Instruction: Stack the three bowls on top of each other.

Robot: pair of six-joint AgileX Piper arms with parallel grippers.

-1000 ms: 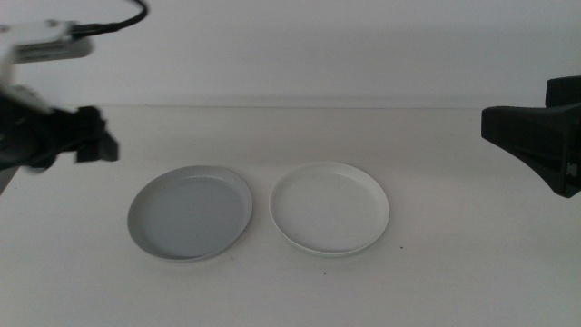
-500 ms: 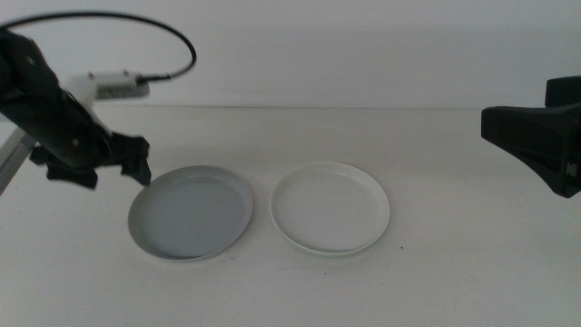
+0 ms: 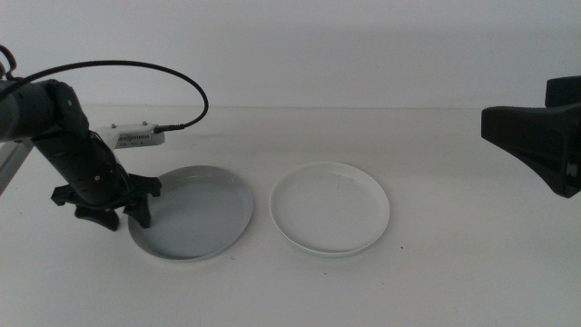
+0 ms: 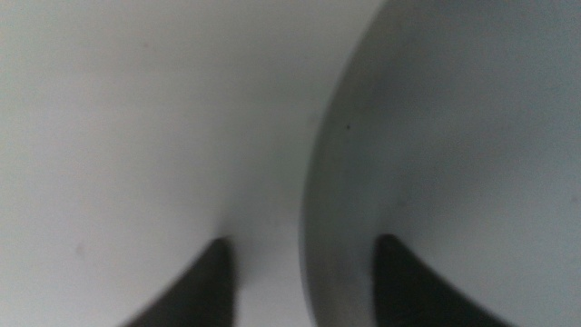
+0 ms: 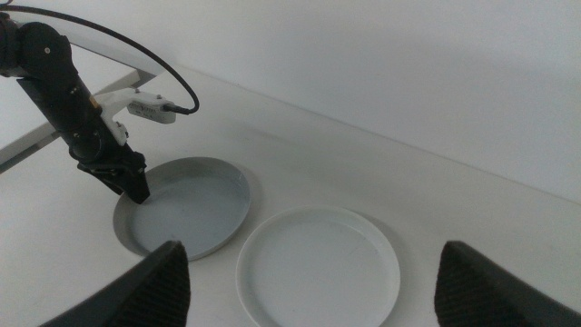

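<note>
My left end effector [image 3: 129, 214] straddles, spread, the grey bowl [image 3: 195, 213]'s outer rim, just left of the white bowl [image 3: 330, 207]; a shallow pinch risks the rim slipping out.

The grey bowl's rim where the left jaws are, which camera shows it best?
The left wrist view: the grey bowl rim runs between the open jaws of the left gripper. The middle and right wrist views show the whole bowl, with the arm partly covering that spot.
</note>
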